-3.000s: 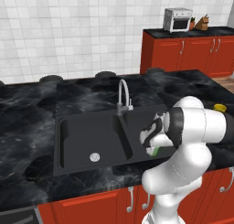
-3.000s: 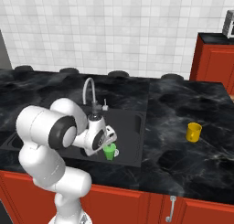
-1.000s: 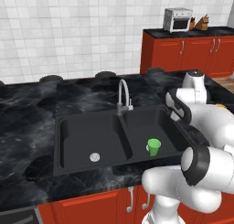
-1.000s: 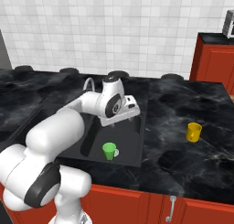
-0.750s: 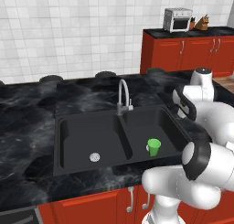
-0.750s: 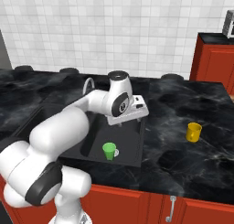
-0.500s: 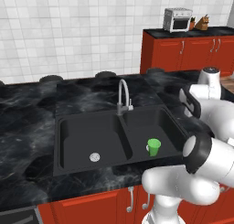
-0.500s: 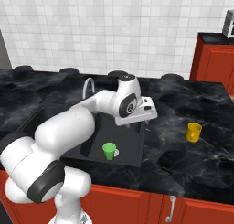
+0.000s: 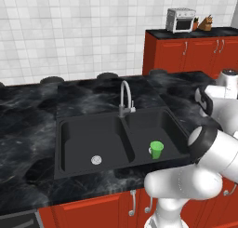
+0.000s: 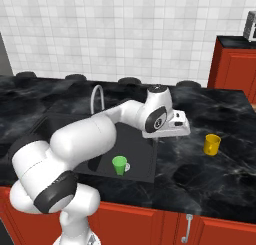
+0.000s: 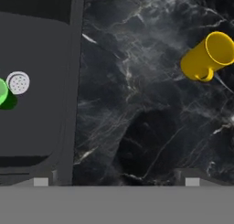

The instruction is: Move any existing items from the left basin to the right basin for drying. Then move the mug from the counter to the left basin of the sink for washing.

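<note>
Now, gripper (image 10: 182, 125): jaws wide, holding nothing, above bare counter (image 10: 200, 174)
mug (image 10: 212, 144): upright, open worktop all round
green cup (image 10: 119, 165): right basin (image 9: 174, 134), by drain
writing: none readable

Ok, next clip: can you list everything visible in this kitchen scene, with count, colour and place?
green tapered cup: one, bright green, upright in narrower right basin
yellow cylindrical mug: one, yellow-orange, on counter right of the sink
black double-bowl sink: one, black, set in counter; wider left basin holds only its silver drain
curved faucet: one, silver, behind divider
marble-look counter: black, white veins, over red cabinets
toaster oven: one, silver, far counter
gripper: one, white, open, above counter between sink and mug
</note>
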